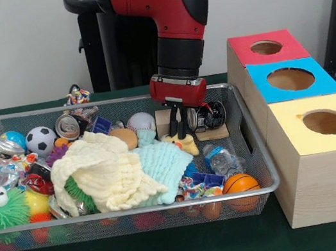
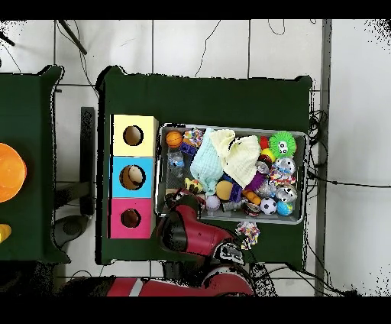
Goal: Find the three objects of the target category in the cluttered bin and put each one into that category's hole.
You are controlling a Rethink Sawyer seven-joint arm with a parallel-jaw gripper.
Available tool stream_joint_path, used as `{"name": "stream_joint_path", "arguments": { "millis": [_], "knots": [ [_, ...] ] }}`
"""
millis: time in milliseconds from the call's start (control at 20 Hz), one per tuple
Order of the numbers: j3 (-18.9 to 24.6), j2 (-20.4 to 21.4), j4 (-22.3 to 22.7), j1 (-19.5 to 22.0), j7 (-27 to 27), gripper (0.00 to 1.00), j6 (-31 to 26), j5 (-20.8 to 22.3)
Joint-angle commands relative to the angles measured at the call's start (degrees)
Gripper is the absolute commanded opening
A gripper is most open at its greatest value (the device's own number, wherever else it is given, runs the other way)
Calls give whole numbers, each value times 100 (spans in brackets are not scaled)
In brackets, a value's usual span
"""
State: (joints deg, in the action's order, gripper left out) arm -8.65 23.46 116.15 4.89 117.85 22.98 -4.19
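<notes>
The bin (image 1: 138,212) is a silver wire-mesh basket full of toys, cloths and cans; it also shows in the overhead view (image 2: 229,128). The hole (image 1: 266,47) is in the red-topped box, the farthest of three boxes right of the bin, and shows in the overhead view (image 2: 130,218) too. My gripper (image 1: 180,131) reaches down into the bin's far right part. Its tips are at a yellow toy (image 1: 186,144), beside a crushed can (image 1: 209,116). In the overhead view the arm (image 2: 187,229) hides the gripper.
The blue-topped box (image 1: 291,79) and yellow-topped box (image 1: 325,122) stand nearer than the red one. In the bin lie a cream cloth (image 1: 104,169), a pale blue cloth (image 1: 161,162), a soccer ball (image 1: 41,140), a baseball (image 1: 141,122), a small basketball (image 1: 239,184) and a green spiky ball (image 1: 0,208). A rope toy (image 1: 76,96) lies behind the bin.
</notes>
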Motion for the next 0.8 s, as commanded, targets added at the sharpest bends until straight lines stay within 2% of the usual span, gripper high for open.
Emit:
{"name": "stream_joint_path", "arguments": {
  "millis": [50, 200, 300, 450, 550, 800],
  "knots": [
    [481, -428, -438, 140, 745, 0, -369, 4],
    [488, -347, -400, 148, 750, 0, -417, 5],
    [436, -94, -347, 112, 689, 0, -659, -48],
    [122, 609, -349, -188, 393, 0, -1625, -274],
    [-124, 882, -465, -402, 251, 0, -2181, -376],
    [-337, 1185, -737, -580, 325, 0, -3027, -329]
  ]
}}
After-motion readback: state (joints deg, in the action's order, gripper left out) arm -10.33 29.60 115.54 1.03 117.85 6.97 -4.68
